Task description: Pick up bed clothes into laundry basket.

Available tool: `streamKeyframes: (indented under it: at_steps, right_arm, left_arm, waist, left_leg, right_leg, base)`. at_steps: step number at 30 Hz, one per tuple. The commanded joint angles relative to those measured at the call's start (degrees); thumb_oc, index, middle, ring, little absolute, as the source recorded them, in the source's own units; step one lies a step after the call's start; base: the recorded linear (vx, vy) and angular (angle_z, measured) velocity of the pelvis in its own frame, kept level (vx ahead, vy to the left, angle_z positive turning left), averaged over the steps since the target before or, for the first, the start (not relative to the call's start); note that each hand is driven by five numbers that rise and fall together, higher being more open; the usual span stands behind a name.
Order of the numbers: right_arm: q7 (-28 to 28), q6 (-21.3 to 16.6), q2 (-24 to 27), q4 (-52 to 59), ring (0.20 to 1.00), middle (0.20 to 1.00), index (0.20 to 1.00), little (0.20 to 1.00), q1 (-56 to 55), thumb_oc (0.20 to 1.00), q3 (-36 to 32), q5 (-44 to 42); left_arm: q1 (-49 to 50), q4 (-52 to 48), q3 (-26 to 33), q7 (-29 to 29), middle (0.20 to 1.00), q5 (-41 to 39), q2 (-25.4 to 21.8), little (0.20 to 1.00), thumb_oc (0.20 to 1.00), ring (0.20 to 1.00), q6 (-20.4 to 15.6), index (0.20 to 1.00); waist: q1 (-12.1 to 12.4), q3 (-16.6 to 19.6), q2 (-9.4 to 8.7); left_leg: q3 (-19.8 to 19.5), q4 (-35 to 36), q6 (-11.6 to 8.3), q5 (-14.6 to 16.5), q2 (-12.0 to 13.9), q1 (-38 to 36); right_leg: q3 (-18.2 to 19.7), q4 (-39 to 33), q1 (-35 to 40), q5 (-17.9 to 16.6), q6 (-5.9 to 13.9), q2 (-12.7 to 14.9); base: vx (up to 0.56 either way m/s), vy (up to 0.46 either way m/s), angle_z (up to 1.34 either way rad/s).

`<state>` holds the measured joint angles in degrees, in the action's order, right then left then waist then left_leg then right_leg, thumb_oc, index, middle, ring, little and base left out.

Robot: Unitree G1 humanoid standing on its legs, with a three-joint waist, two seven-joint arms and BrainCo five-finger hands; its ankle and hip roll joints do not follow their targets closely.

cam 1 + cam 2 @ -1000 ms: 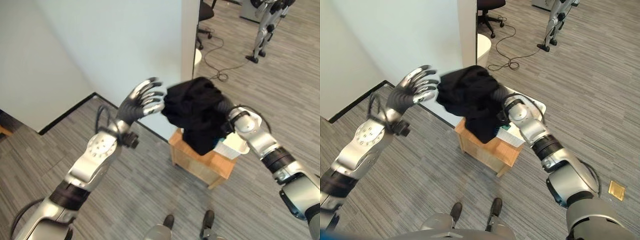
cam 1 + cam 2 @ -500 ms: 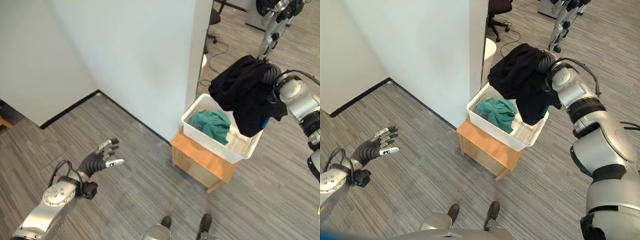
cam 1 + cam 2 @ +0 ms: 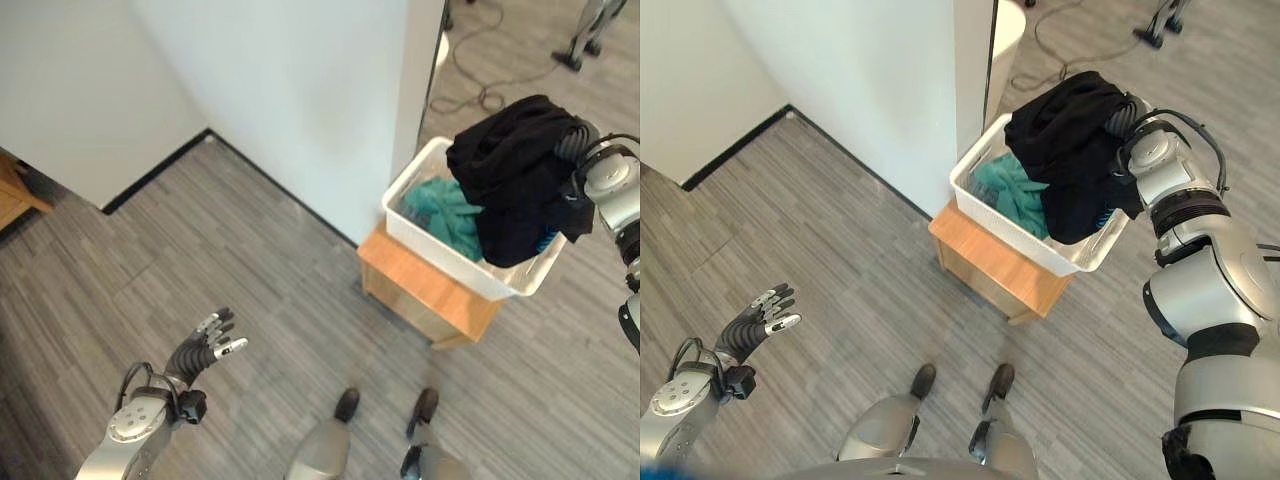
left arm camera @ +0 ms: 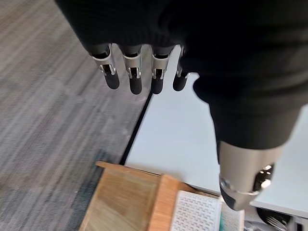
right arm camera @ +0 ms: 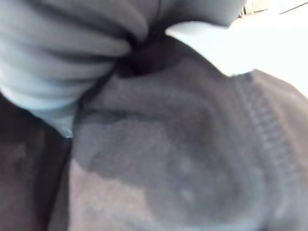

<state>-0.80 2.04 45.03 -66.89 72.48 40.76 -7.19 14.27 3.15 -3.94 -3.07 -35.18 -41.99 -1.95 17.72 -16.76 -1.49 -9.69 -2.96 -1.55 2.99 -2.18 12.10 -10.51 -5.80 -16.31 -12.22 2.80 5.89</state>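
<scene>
The black garment (image 3: 1068, 150) is bunched around the right hand (image 3: 1127, 118), directly over the white laundry basket (image 3: 978, 206), its lower end hanging inside beside teal clothing (image 3: 1008, 192). Those fingers are clamped. The left hand (image 3: 207, 342) is held spread, well apart from the basket.

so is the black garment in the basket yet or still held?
Still held: the black garment hangs bunched from the right hand, its lower end dipping into the white basket.

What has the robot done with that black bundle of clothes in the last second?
The right robot hand carried the black clothes away from the left robot hand and over the white basket. The left let go and dropped low, fingers straight. The teal cloth stayed in the basket.
</scene>
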Motion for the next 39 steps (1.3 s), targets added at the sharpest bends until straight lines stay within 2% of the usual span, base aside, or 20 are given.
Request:
streamKeyframes:
  at_steps: [1,5,10,21,25,26,27,28,29,30,31,32,33,34,35,36,38,39]
  right_arm:
    - [-1.74,-1.06,2.41,-3.24,1.0,1.0,1.0,1.0,5.57,1.0,0.67,-2.01]
    - [-1.63,0.78,2.07,-7.52,1.0,1.0,1.0,1.0,6.17,1.0,-0.21,-0.9]
    - [-0.85,1.5,1.44,-8.62,1.0,1.0,1.0,1.0,7.22,1.0,-0.25,-0.92]
    - [0.31,1.51,-1.1,-7.44,1.0,1.0,1.0,1.0,15.06,1.0,5.92,-0.31]
    - [-1.47,1.19,-2.83,-5.39,1.0,1.0,1.0,1.0,16.91,1.0,4.92,-3.4]
    - [-2.41,0.47,-3.79,-0.44,1.0,1.0,1.0,1.0,16.35,1.0,3.54,-6.18]
    - [-2.45,0.52,-3.75,-0.33,1.0,1.0,1.0,1.0,16.28,1.0,3.46,-6.17]
    - [-5.04,-0.46,-4.16,4.19,1.0,1.0,1.0,1.0,14.22,1.0,-0.71,-10.81]
    - [-7.56,-3.64,-6.73,14.22,1.0,1.0,1.0,1.0,6.71,1.0,-9.7,-18.62]
    - [-7.7,-3.49,-6.67,14.65,1.0,1.0,1.0,1.0,6.25,1.0,-10.04,-18.51]
    - [-9.11,-4.78,-8.22,23.34,1.0,1.0,1.0,1.0,-0.06,1.0,-15.75,-21.03]
    - [-8.58,-8.09,-12.76,39.96,1.0,1.0,1.0,1.0,-17.62,1.0,-26.16,-24.42]
    - [-8.69,-7.87,-12.78,40.55,1.0,1.0,1.0,1.0,-18.27,1.0,-26.51,-24.23]
    - [-8.31,-7.81,-15.64,46.87,1.0,1.0,1.0,1.0,-27.19,1.0,-30.16,-24.76]
    - [-4.38,-7.74,-18.31,58.24,1.0,1.0,1.0,1.0,-44.61,1.0,-35.51,-24.36]
    - [-4.4,-7.52,-18.34,58.74,1.0,1.0,1.0,1.0,-45.16,1.0,-35.75,-24.26]
    - [-1.7,-8.03,-19.93,65.03,1.0,1.0,1.0,1.0,-56.69,1.0,-39.79,-24.31]
    - [-0.34,-7.38,-20.47,66.95,1.0,1.0,1.0,1.0,-60.48,1.0,-41.0,-24.01]
  left_arm:
    - [-0.87,-3.07,0.88,1.23,1.0,0.56,-0.84,1.0,1.0,1.0,-2.42,1.0]
    - [-1.59,-3.13,1.25,2.18,1.0,1.07,0.73,1.0,1.0,1.0,-2.23,1.0]
    - [-1.69,-3.11,2.12,3.0,1.0,1.75,2.74,1.0,1.0,1.0,-2.06,1.0]
    - [-2.36,-3.82,1.63,2.85,1.0,0.46,2.94,1.0,1.0,1.0,-1.77,1.0]
    - [-2.22,-3.74,1.86,2.91,1.0,0.53,3.18,1.0,1.0,1.0,-1.45,1.0]
    - [-1.91,-3.91,2.83,3.09,1.0,0.48,3.27,1.0,1.0,1.0,-1.36,1.0]
    - [-1.9,-3.95,2.86,3.09,1.0,0.47,3.23,1.0,1.0,1.0,-1.34,1.0]
    - [-2.07,-3.74,3.14,3.42,1.0,0.43,3.97,1.0,1.0,1.0,-1.19,1.0]
    - [-2.4,-2.84,3.71,4.36,1.0,0.25,5.96,1.0,1.0,1.0,-0.92,1.0]
    - [-2.33,-2.87,3.67,4.36,1.0,0.24,5.77,1.0,1.0,1.0,-0.92,1.0]
    - [-2.51,-2.46,4.21,5.17,1.0,0.61,6.93,1.0,1.0,1.0,-0.68,1.0]
    - [-2.65,-1.96,5.02,6.03,1.0,1.5,10.06,1.0,1.0,1.0,-0.1,1.0]
    - [-2.52,-2.02,4.87,6.05,1.0,1.51,9.89,1.0,1.0,1.0,-0.09,1.0]
    - [-2.55,-2.12,4.93,6.08,1.0,1.89,11.3,1.0,1.0,1.0,0.2,1.0]
    - [-2.69,-2.12,5.2,5.69,1.0,3.0,13.06,1.0,1.0,1.0,0.54,1.0]
    - [-2.57,-2.18,5.03,5.7,1.0,3.02,12.99,1.0,1.0,1.0,0.55,1.0]
    - [-1.53,-3.81,7.51,4.41,1.0,4.64,14.02,1.0,1.0,1.0,-0.11,1.0]
    - [-0.74,-4.3,8.77,3.81,1.0,5.34,14.59,1.0,1.0,1.0,-0.06,1.0]
  waist:
    - [1.35,-1.57,0.7]
    - [1.59,-3.61,0.68]
    - [1.53,-4.02,0.49]
    - [0.41,-2.59,-0.92]
    - [0.4,-1.4,-1.74]
    - [0.36,-0.62,-2.08]
    - [0.31,-0.57,-2.17]
    - [0.14,0.11,-2.43]
    - [-0.03,1.13,-2.54]
    - [0.0,1.25,-2.73]
    - [-0.23,1.75,-2.55]
    - [-0.81,2.48,-1.22]
    - [-0.78,2.65,-1.34]
    - [-0.96,3.12,-0.4]
    - [-4.45,4.2,0.85]
    - [-4.58,4.4,0.88]
    - [-7.66,5.53,1.16]
    - [-7.49,6.25,1.28]
  left_leg:
    - [-2.71,7.13,0.87,-11.1,0.15,3.7]
    - [-2.66,6.85,0.76,-11.49,0.24,5.57]
    - [-2.53,6.79,0.71,-10.95,0.38,5.19]
    - [-2.53,7.29,0.72,-10.72,0.26,3.96]
    - [-2.48,7.27,0.69,-10.38,0.47,2.89]
    - [-2.41,7.2,0.67,-9.81,0.65,1.86]
    - [-2.45,7.27,0.7,-10.13,0.55,2.03]
    - [-2.49,7.29,0.78,-9.86,0.49,1.42]
    - [-2.62,7.15,0.92,-8.73,0.55,0.07]
    - [-2.66,7.23,0.94,-9.06,0.45,0.22]
    - [-2.7,7.15,1.11,-8.67,0.43,-0.72]
    - [-3.82,6.57,1.49,-7.61,0.09,-3.12]
    - [-3.94,6.52,1.52,-7.86,-0.04,-2.94]
    - [-5.19,5.7,1.8,-7.38,-0.87,-3.88]
    - [-11.02,2.43,1.31,-5.9,-3.01,-5.54]
    - [-11.32,2.31,1.28,-6.04,-3.11,-5.36]
    - [-16.64,1.62,0.64,-5.98,-3.65,-6.84]
    - [-17.72,2.83,0.24,-6.47,-3.38,-7.15]
  right_leg:
    - [-1.76,0.8,4.67,4.2,4.19,1.27]
    - [-1.24,0.81,3.13,3.91,3.98,1.03]
    - [-0.85,0.88,3.41,4.36,3.89,0.7]
    - [-0.57,0.82,4.06,4.46,3.79,0.57]
    - [-0.69,0.85,5.18,4.74,3.74,0.42]
    - [-0.59,1.02,6.06,5.23,3.65,0.28]
    - [-0.63,0.94,5.92,4.99,3.69,0.37]
    - [-0.55,1.03,6.58,5.27,3.63,0.36]
    - [-0.47,1.45,7.83,6.2,3.53,0.34]
    - [-0.51,1.37,7.72,5.96,3.56,0.44]
    - [-0.46,2.41,8.26,6.67,3.5,0.55]
    - [-0.37,7.36,9.77,10.13,3.01,1.35]
    - [-0.48,7.43,9.65,10.0,3.05,1.47]
    - [-0.93,11.1,9.98,11.58,2.97,2.51]
    - [5.32,15.92,11.12,14.46,2.39,1.58]
    - [5.03,15.93,11.1,14.36,2.41,1.65]
    - [19.22,15.52,11.66,17.87,1.77,-4.03]
    - [22.84,12.77,10.77,16.47,1.81,-5.18]
  base:
    - [-0.05,0.0,0.13]
    - [-0.05,-0.003,0.04]
    - [0.0,0.0,0.0]
    - [-0.01,-0.001,-0.01]
    - [0.02,-0.021,-0.05]
    - [0.04,-0.015,-0.02]
    - [0.06,-0.021,0.0]
    - [0.09,-0.03,0.01]
    - [0.09,-0.03,0.02]
    - [0.09,-0.019,0.01]
    - [0.16,0.018,-0.03]
    - [0.16,0.019,0.0]
    - [0.18,0.05,0.11]
    - [0.25,-0.018,0.46]
    - [0.25,-0.021,0.63]
    - [0.27,-0.085,2.26]
    - [0.12,-0.089,2.17]
    - [0.09,-0.25,1.07]
